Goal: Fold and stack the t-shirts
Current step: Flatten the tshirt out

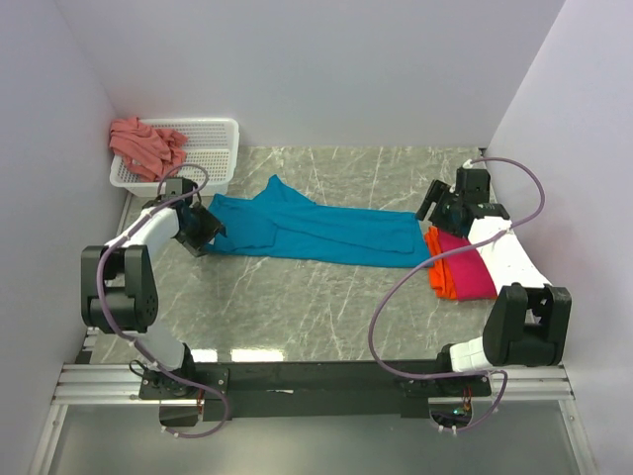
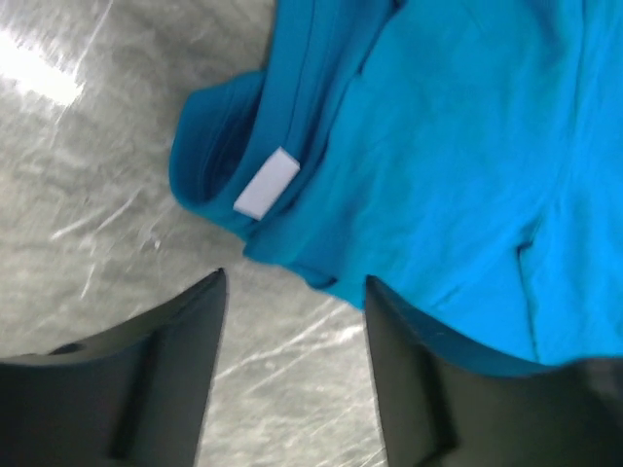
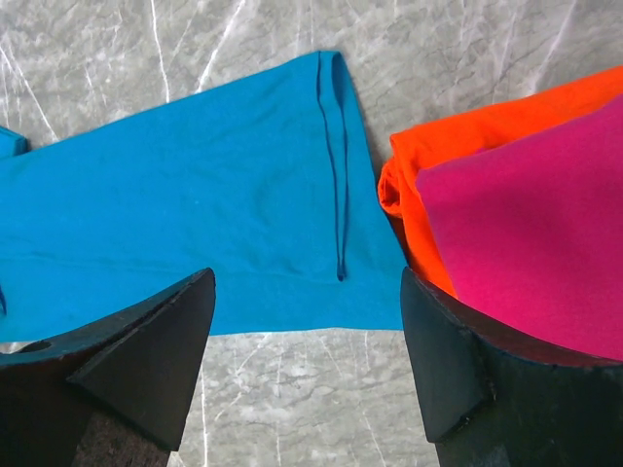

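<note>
The teal-blue t-shirt (image 1: 316,230) lies stretched flat across the middle of the table, folded lengthwise. My left gripper (image 1: 210,230) is open and empty at its left end; in the left wrist view (image 2: 292,292) the collar with a white label (image 2: 267,183) lies just ahead of the fingers. My right gripper (image 1: 431,206) is open and empty over the shirt's right end; its wrist view (image 3: 307,292) shows the hem (image 3: 331,156). A folded magenta-pink t-shirt (image 1: 473,265) lies on a folded orange t-shirt (image 1: 441,275) at the right. A salmon-pink t-shirt (image 1: 146,146) hangs in the basket.
The white mesh basket (image 1: 210,148) stands at the back left corner. Walls close in on the left, back and right. The grey marble table (image 1: 297,307) shows in front of the teal shirt. The arm bases sit on a rail at the near edge.
</note>
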### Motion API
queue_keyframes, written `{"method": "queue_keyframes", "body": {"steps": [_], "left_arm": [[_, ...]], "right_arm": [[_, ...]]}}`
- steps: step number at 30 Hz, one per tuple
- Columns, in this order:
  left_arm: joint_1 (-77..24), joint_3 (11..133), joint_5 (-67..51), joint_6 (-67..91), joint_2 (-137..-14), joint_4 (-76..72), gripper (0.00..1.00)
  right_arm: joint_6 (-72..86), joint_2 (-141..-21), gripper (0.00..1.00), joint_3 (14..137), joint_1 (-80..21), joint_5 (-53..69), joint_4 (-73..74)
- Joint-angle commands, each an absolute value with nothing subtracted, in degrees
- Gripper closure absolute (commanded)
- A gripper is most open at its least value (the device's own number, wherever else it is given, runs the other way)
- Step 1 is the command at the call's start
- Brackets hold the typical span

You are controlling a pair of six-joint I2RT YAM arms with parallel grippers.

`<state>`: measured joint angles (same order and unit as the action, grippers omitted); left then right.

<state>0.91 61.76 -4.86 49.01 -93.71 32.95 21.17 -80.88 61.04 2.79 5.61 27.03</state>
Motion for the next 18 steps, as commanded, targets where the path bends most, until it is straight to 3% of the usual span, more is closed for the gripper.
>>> {"method": "queue_keyframes", "body": {"steps": [1,3,10,18], "left_arm": [[0.8,63.0,-5.3,49.8,-96.1,29.2,0.39],[0.6,64.1,-5.1,49.8,-96.9,29.4,0.43],[0.3,63.9,-0.8,50.6,-98.1,31.8,0.41],[0.3,65.1,-0.4,50.7,-99.4,31.3,0.57]], "right_arm": [[21.4,-79.4,0.17,61.6,3.1,4.1,25.8],[21.4,-79.7,0.18,61.8,3.0,4.1,26.1],[21.2,-80.4,0.17,62.4,3.0,3.5,26.7],[21.1,-80.2,0.17,62.1,3.1,3.2,26.5]]}}
